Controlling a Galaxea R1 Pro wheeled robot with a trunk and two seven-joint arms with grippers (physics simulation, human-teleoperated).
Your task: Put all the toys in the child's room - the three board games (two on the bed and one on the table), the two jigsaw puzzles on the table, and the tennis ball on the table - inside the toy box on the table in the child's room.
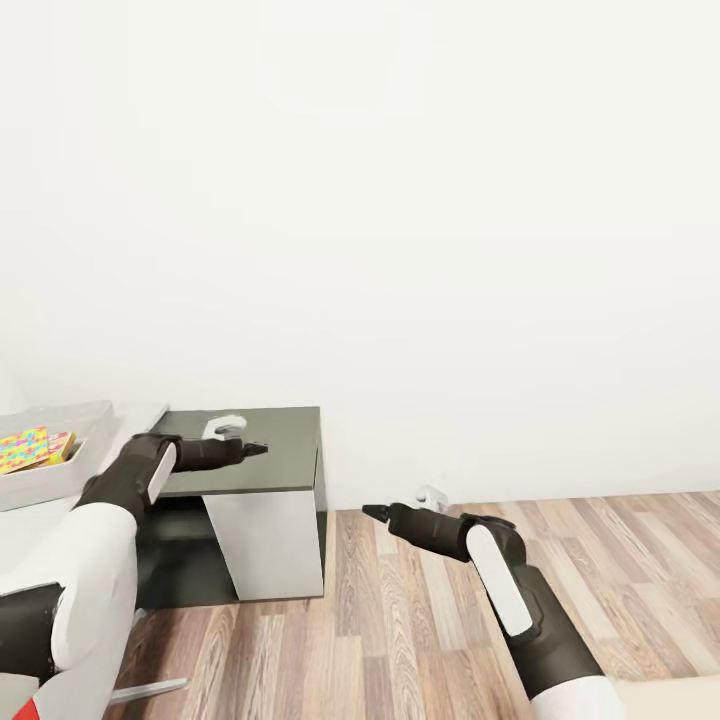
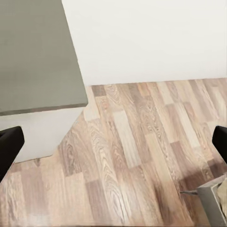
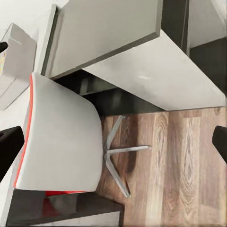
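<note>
- Nearest the head camera: the left arm's white upper shell at the lower left edge, its dark forearm running up to the left gripper (image 1: 252, 449), which hangs over the top of the low dark grey unit (image 1: 270, 450).
- Left gripper state: in the left wrist view the black fingertips (image 2: 9, 146) stand at opposite edges with bare wood-plank floor (image 2: 137, 156) between them; jaws spread wide, nothing held.
- The right gripper (image 1: 372, 512) is held out over the floor, beside the unit's white panel (image 1: 270, 540). In the right wrist view its dark fingertips (image 3: 8, 149) likewise sit far apart; parted and empty.
- Task item: the toy box (image 1: 50, 478) rests on the pale table (image 1: 25, 520) at the far left edge, holding at least one mosaic jigsaw puzzle (image 1: 25, 448).
- Relation: the toy box lies left of the left gripper, near but apart from it, and well apart from the right gripper.
- The right wrist view also shows a white chair (image 3: 61, 137) with a star base, standing by the unit.
</note>
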